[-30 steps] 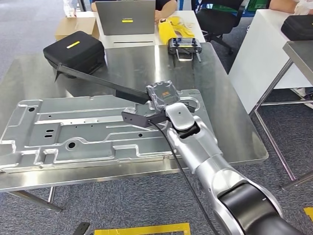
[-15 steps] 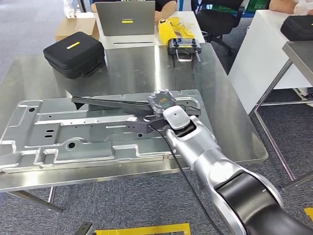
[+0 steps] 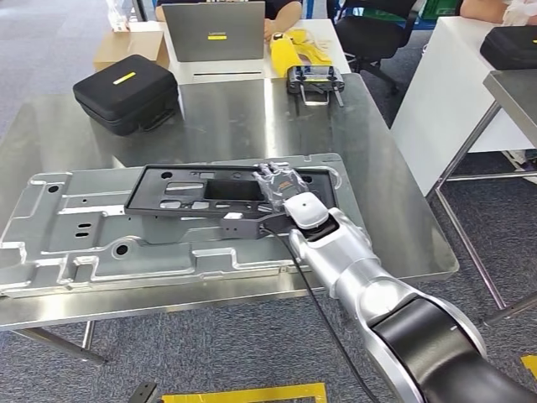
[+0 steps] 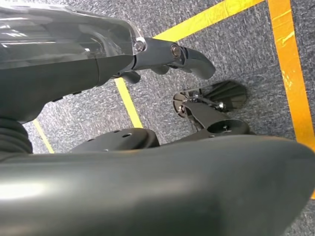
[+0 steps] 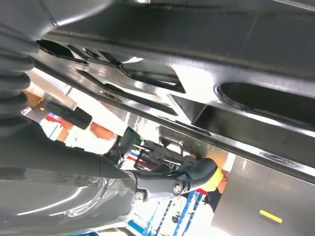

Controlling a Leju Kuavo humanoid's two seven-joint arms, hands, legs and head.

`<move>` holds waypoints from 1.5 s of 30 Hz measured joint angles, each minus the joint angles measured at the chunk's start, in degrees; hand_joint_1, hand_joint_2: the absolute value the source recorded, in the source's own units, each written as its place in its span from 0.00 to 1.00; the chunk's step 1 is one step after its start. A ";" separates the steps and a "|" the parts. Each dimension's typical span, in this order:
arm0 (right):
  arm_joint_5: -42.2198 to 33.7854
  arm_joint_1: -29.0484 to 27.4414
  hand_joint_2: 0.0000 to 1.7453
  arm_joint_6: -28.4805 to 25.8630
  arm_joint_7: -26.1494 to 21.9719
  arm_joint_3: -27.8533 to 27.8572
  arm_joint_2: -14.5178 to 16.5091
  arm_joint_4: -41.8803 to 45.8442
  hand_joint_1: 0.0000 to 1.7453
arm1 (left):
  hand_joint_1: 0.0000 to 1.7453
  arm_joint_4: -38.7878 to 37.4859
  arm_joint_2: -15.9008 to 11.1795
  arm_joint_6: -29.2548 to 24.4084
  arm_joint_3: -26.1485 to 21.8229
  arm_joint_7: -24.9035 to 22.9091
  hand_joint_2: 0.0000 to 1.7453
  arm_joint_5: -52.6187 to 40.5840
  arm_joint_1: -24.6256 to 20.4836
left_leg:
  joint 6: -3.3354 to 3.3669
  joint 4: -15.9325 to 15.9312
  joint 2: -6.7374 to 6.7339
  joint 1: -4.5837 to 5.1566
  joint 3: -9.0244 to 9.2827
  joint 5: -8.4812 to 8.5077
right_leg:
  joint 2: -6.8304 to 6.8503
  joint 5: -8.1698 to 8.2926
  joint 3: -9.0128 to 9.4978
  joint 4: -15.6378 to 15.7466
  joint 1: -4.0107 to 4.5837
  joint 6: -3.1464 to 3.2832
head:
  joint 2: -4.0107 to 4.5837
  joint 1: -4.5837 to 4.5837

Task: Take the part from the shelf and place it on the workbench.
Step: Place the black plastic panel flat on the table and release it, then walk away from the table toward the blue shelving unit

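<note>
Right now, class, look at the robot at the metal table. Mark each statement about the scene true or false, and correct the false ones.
1. The right hand holds the black frame part. True.
2. The black frame part lies over the big silver plate. True.
3. The black case sits on the silver plate. False: it sits on the bare table, beyond the plate.
4. The laptop lies on the metal table. False: it stands on the white table behind.
5. The left hand hangs above carpet with yellow tape lines. True.
</note>
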State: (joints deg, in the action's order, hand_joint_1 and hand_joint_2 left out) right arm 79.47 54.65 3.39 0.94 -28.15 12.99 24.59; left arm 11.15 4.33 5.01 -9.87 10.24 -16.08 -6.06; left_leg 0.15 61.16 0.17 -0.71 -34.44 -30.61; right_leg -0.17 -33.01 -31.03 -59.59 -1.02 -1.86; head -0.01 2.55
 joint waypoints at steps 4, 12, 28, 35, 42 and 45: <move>-2.47 -0.08 0.00 -1.20 -1.03 0.25 0.04 0.37 0.00 | 0.00 0.00 0.00 -0.71 -0.19 -0.20 0.00 -0.31 0.03 | 0.00 -0.01 0.00 -0.01 0.00 0.00 | 0.00 -0.01 -0.01 0.00 0.00 0.00 | 0.01 0.00; -10.14 -0.11 0.00 -3.34 -4.35 3.35 -0.01 4.78 0.00 | 0.00 0.00 0.00 -0.83 -1.08 -0.29 0.00 -0.92 0.25 | 0.00 -0.01 0.00 0.00 0.00 0.00 | -0.01 0.00 0.00 0.00 0.00 0.00 | 0.01 -0.02; -22.13 -0.82 0.00 -1.53 -6.98 8.27 -3.48 20.32 0.00 | 0.00 0.00 -0.02 1.35 -3.09 1.37 0.00 -1.52 1.02 | 0.00 -0.01 0.00 0.00 0.00 0.00 | 0.00 0.00 -0.03 0.01 0.00 0.00 | 0.00 -0.01; -29.31 -6.40 0.00 -2.16 -5.17 11.94 -10.20 35.43 0.00 | 0.00 0.00 -0.22 1.39 -5.01 3.13 0.00 -1.43 2.28 | 0.88 0.03 0.12 0.40 0.08 -0.01 | 0.15 0.39 0.26 0.76 -0.47 -0.76 | 0.01 0.00; -38.17 -22.91 0.00 -4.43 -8.51 20.82 -17.62 57.62 0.00 | 0.00 0.00 -0.31 0.97 -7.59 3.45 0.00 -0.42 3.76 | 2.49 -2.67 0.02 -0.16 1.41 1.43 | 0.05 -6.24 -5.95 -12.29 -0.53 -1.46 | 0.01 -0.02; -41.93 -31.05 0.00 -5.35 -11.51 24.28 -18.99 65.50 0.00 | 0.00 0.00 -0.29 0.93 -8.74 3.06 0.00 0.03 4.12 | 1.86 -2.33 0.01 -0.69 1.42 1.07 | 0.20 -1.57 -4.58 -8.10 -1.10 -2.41 | 0.01 -0.02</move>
State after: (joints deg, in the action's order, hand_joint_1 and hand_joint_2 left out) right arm 37.54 23.61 -1.95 -10.57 -3.87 -6.00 90.10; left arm 11.15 4.03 5.94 -18.62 13.31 -16.04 -1.94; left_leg 2.01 58.83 0.18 -1.41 -33.02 -29.54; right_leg 0.03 -34.58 -35.61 -67.69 -2.12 -4.27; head -0.01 2.54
